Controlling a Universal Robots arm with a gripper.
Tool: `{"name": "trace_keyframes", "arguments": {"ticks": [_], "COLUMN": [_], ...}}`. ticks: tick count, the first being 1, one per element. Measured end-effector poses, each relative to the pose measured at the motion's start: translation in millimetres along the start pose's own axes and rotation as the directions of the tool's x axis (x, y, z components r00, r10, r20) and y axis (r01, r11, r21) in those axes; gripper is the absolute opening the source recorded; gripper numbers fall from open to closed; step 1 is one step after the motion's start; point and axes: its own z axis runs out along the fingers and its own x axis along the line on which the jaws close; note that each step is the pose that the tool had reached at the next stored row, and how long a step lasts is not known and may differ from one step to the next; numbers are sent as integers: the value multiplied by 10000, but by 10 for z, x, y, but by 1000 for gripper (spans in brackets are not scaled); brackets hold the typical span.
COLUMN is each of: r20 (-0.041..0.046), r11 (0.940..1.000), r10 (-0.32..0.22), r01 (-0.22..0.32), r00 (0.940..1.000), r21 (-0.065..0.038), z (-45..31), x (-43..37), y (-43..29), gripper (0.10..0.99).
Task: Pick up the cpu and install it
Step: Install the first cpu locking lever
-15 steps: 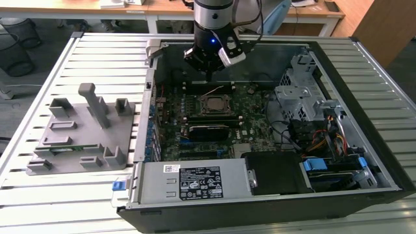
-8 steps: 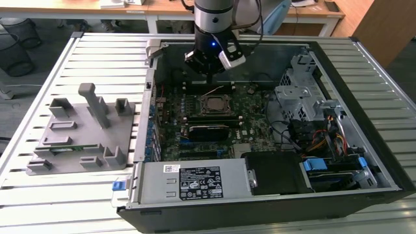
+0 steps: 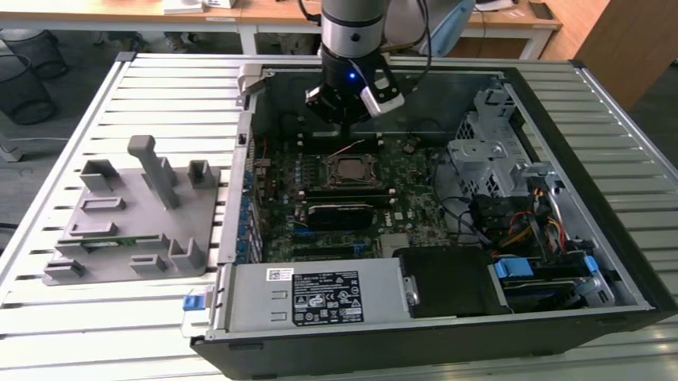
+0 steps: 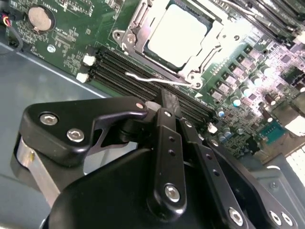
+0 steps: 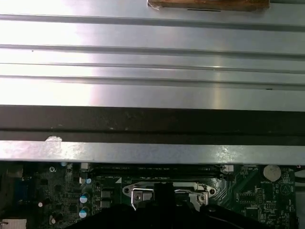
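Just in front of the seemingly closed, empty pincer (image 4: 167, 98), cpu (image 4: 177, 34) seated in socket (image 4: 131, 36).

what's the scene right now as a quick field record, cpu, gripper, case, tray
cpu: lying flat in the socket frame on the motherboard
gripper: above the board, just beyond the socket; nothing seen held
case: open, lying on the slatted table
tray: grey fixture on the exterior view's left, outside the case
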Motion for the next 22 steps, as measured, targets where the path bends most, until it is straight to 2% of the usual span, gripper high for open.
{"name": "trace_keyframes", "arguments": {"ticks": [2,5,9,22], "r20": [45,76,82,82], "r11": [10000,10000,9998,9998], "r10": [-5,-70,-189,-188], "r01": [5,69,188,187], "r00": [10000,9999,9998,9998], "r21": [35,35,77,80], "z": [18,43,87,160], "x": [0,-3,-16,-126], "y": [-2,-4,-8,2], "gripper": [106,106,106,106]}}
